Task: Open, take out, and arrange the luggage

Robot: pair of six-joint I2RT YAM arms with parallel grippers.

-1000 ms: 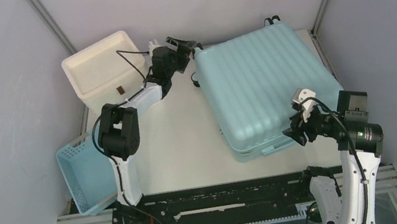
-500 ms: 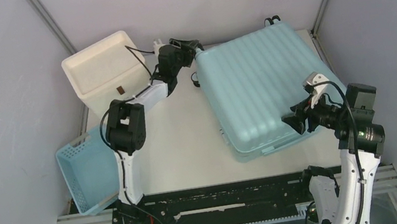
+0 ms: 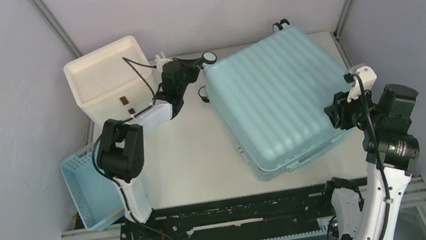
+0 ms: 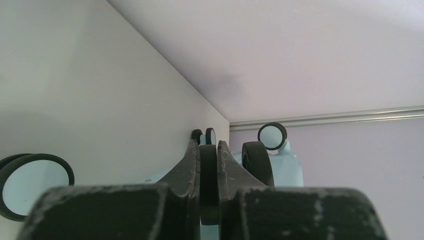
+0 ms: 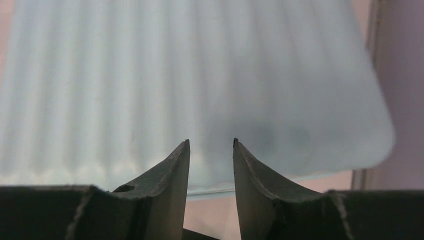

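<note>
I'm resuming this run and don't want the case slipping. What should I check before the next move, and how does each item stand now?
1. Light-blue ribbed hard-shell suitcase lying on the white table: ok.
2. Left gripper shut on a black suitcase wheel: ok.
3. Right gripper open, nothing between its jaws: ok.
4. Right gripper lined up with a zip pull or latch: cannot tell.
5. Suitcase opened: not ok, shell is closed.

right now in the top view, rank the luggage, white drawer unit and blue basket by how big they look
luggage, clearly largest
white drawer unit
blue basket, close to the unit and partly hidden, so unsure
</note>
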